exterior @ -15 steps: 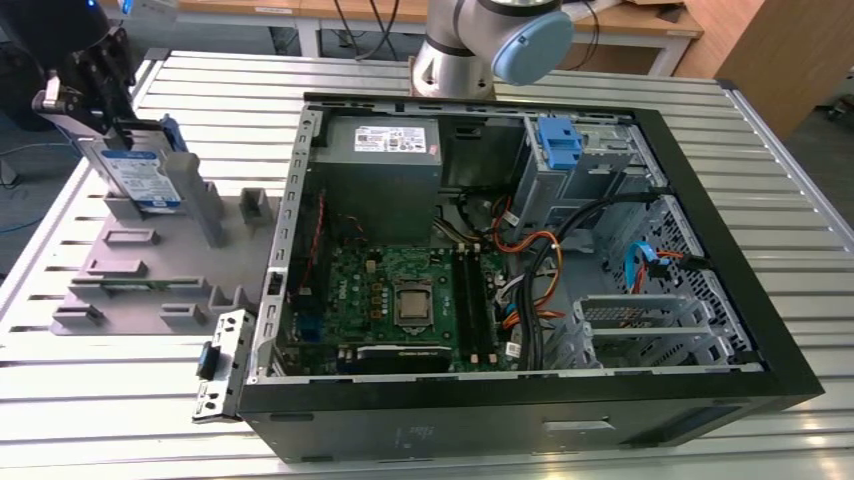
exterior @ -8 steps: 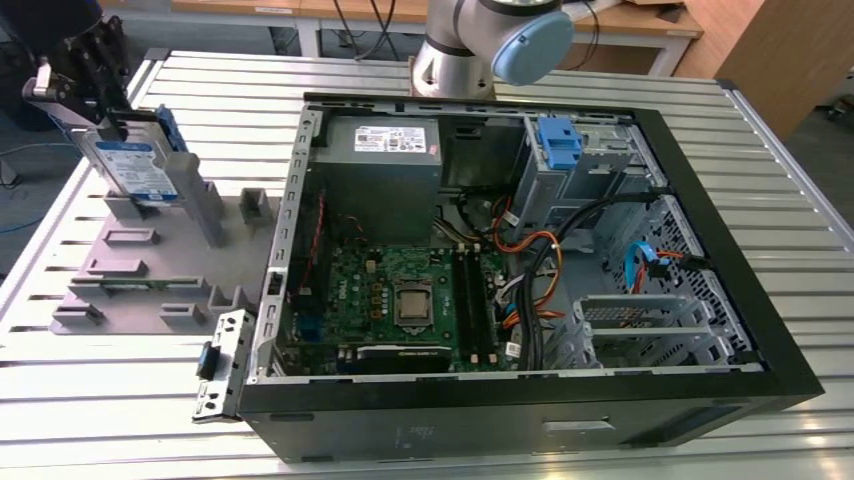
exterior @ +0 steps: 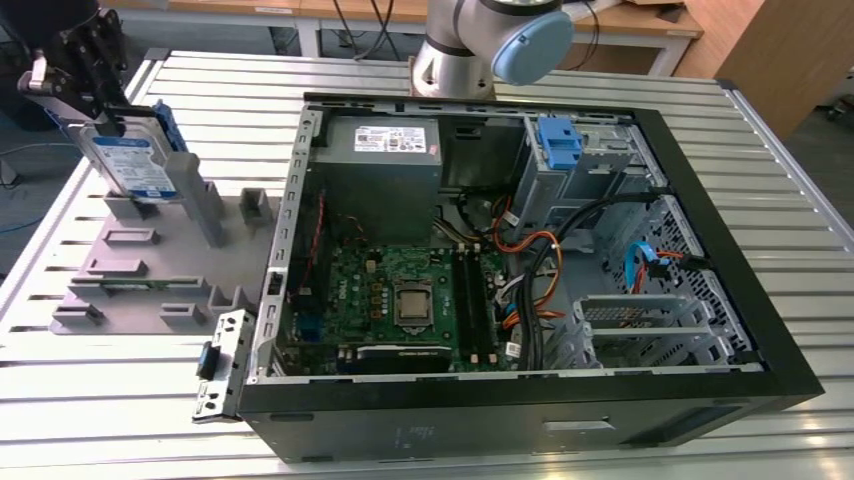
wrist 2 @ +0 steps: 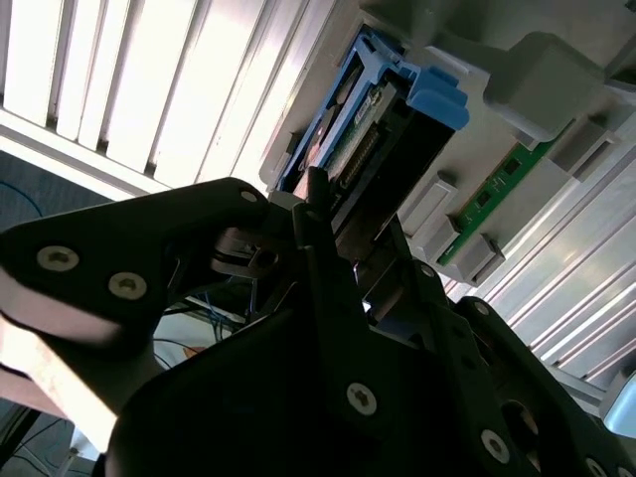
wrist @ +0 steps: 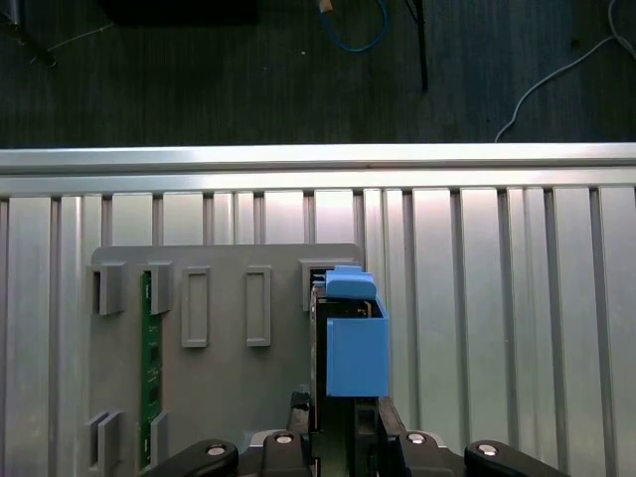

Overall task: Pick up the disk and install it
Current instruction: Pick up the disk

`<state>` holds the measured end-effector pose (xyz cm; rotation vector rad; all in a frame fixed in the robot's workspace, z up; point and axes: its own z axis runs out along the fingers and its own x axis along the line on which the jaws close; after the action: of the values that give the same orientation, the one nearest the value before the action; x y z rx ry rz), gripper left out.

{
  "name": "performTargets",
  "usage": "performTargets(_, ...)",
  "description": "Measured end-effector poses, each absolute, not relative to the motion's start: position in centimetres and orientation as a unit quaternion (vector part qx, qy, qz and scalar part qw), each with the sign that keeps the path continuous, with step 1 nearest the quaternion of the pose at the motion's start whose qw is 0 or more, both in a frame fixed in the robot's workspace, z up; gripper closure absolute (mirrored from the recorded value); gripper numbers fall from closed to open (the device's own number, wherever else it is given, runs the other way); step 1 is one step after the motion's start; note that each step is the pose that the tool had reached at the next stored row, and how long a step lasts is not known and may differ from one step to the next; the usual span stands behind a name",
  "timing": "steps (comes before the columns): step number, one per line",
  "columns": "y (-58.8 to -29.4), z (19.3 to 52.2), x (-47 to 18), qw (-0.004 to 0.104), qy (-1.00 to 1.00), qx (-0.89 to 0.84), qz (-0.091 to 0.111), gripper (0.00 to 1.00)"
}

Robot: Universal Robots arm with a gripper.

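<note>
Gripper: in the exterior view we see the black gripper [exterior: 110, 108] at the far left, tilted, coming down onto the top edge of the disk. Its fingers are pressed onto the two flat sides of the disk – this shows in both wrist views [wrist: 348, 422] [wrist 2: 358, 248].
Disk: the disk [exterior: 134, 160] stands on its edge, leaning a little, at the far corner of the grey holder. The label faces the exterior camera and the blue carrier runs along its edges. In the first wrist view its blue carrier [wrist: 356, 343] is over a slot of the holder; we cannot tell if the lower edge is sitting in the slot. In the second wrist view the connector end [wrist 2: 373, 139] points up toward the gripper.
Grey holder: the grey holder [exterior: 134, 275] lies flat on the slatted metal table [exterior: 107, 420], just beside the computer case. A green circuit strip [wrist: 151, 358] sits in one of its slots.
Computer case: the black computer case [exterior: 787, 380] lies open on its side – inside are the grey power supply [exterior: 387, 140], the green motherboard [exterior: 400, 290] and orange cables [exterior: 534, 250].
Blue bracket: a blue bracket [exterior: 558, 140] sits in the drive bay at the far side of the case, well apart from the disk.
Arm: the arm base [exterior: 487, 40] stands behind the case.
</note>
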<state>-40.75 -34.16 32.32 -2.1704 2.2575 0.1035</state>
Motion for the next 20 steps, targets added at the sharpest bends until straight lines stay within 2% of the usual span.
performTargets(20, -34.16, 33.29, -40.74, 0.004, 0.720, -0.693, 0.033, 0.65)
